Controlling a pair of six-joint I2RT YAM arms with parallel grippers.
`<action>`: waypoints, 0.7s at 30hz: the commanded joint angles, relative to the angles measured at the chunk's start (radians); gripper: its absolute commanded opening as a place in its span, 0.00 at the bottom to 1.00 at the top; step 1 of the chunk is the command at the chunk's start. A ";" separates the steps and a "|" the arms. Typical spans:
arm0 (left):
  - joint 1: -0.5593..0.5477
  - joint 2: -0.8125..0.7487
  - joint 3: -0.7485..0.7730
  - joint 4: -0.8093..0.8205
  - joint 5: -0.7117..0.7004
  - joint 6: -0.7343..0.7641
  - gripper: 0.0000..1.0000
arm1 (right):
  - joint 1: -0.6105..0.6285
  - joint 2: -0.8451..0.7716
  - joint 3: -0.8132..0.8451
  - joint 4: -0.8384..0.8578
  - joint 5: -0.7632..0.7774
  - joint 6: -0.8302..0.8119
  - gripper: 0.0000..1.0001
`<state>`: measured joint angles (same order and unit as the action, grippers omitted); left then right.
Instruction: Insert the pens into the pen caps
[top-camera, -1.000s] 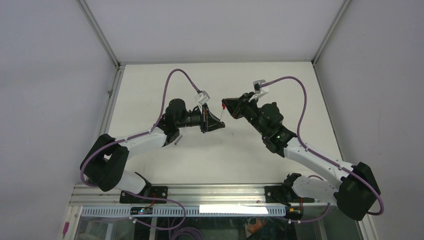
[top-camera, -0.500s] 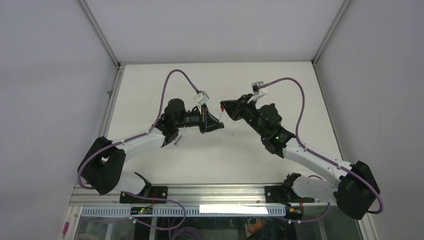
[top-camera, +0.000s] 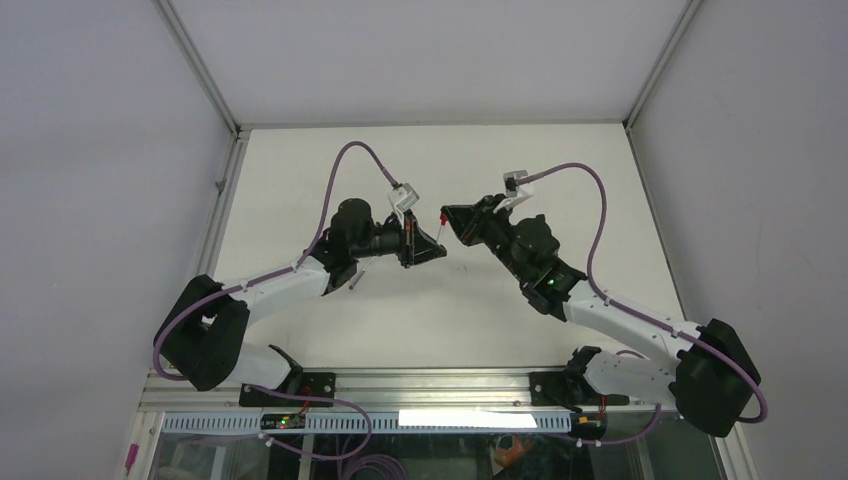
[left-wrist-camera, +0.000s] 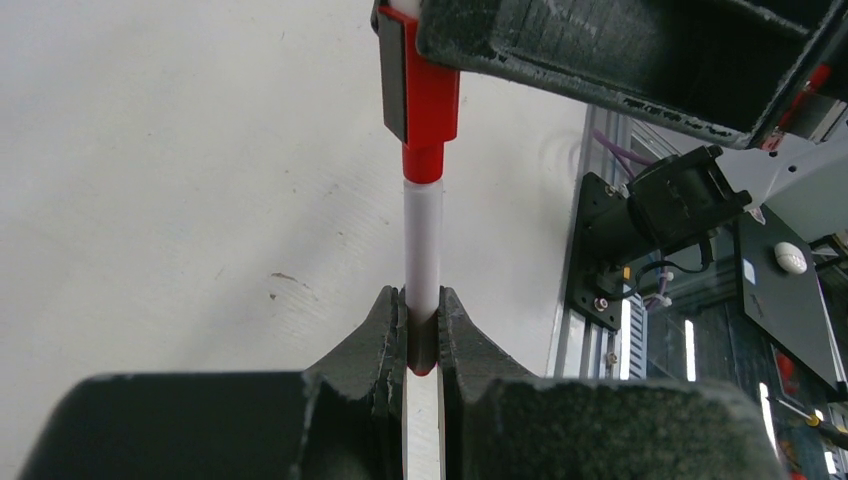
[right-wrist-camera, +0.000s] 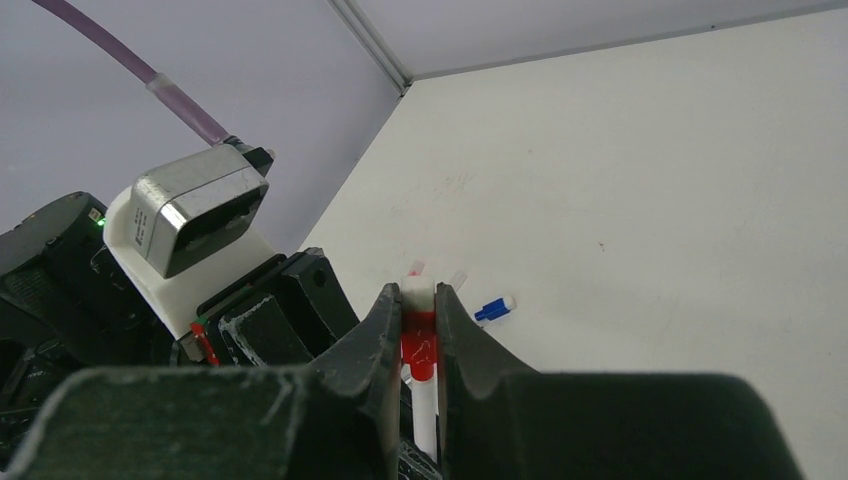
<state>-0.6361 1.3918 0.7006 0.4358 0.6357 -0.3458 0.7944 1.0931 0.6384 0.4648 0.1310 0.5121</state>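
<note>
My left gripper is shut on a white pen, held up above the table. The pen's far end sits inside a red cap. My right gripper is shut on that red cap, with the white pen running out below it. In the top view the two grippers meet tip to tip, left and right, with the red cap between them. A blue cap lies on the table beyond my right gripper.
Two pale ends of pens or caps peek out on the table just behind my right fingers. Another pen lies under my left arm. The white table is walled on three sides, with a metal rail at the near edge.
Both grippers have shifted slightly left and stayed closed together. The right wrist has moved a little toward the left gripper.
</note>
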 joint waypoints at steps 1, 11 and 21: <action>0.015 -0.041 0.069 0.073 -0.106 0.026 0.00 | 0.059 -0.002 -0.042 0.008 -0.002 0.039 0.00; 0.029 -0.065 0.123 0.024 -0.135 0.075 0.00 | 0.114 0.054 -0.044 -0.031 0.003 0.047 0.00; 0.029 -0.145 0.131 -0.064 -0.257 0.176 0.00 | 0.133 0.069 -0.029 -0.212 0.023 0.069 0.00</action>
<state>-0.6342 1.3220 0.7326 0.2085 0.5457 -0.2153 0.8711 1.1301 0.6216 0.4969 0.2577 0.5449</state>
